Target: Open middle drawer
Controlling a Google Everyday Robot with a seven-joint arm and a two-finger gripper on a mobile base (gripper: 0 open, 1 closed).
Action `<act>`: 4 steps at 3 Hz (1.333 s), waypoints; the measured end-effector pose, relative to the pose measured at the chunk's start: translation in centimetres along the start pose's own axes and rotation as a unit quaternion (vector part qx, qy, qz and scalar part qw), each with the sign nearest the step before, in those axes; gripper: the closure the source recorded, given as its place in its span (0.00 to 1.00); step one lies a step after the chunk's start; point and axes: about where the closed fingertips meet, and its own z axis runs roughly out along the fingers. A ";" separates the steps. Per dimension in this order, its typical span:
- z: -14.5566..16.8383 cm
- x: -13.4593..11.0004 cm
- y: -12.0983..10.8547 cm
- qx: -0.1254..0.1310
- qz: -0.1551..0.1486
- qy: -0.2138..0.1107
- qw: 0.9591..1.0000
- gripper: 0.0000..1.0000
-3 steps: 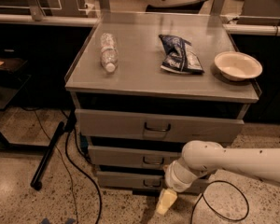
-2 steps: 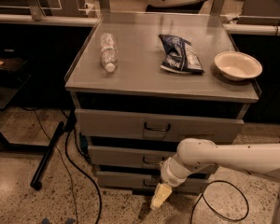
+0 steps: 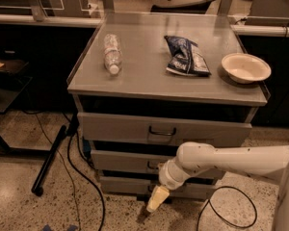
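The grey cabinet has three stacked drawers, all closed. The middle drawer (image 3: 125,160) is a wide shallow grey front below the taller top drawer (image 3: 135,128); its small dark handle (image 3: 153,166) is partly covered by my arm. My white arm reaches in from the right across the lower drawers. My gripper (image 3: 154,202) hangs low in front of the bottom drawer (image 3: 120,184), pointing down toward the floor, just below and left of the middle drawer's handle.
On the cabinet top (image 3: 149,76) lie a plastic bottle (image 3: 111,53), a blue chip bag (image 3: 185,56) and a white bowl (image 3: 245,67). Black cables (image 3: 82,177) and a dark pole (image 3: 49,159) lie on the floor to the left. A dark table stands further left.
My arm has moved left across the drawer fronts, and the gripper has shifted left with it, staying low near the bottom drawer.
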 end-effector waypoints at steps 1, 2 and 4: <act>3.3 -1.2 -1.4 -0.011 0.012 -0.010 1.000 0.00; 3.9 -1.1 -1.9 -0.009 0.010 -0.007 1.000 0.00; 4.7 -0.3 -0.3 -0.030 0.016 0.001 0.999 0.00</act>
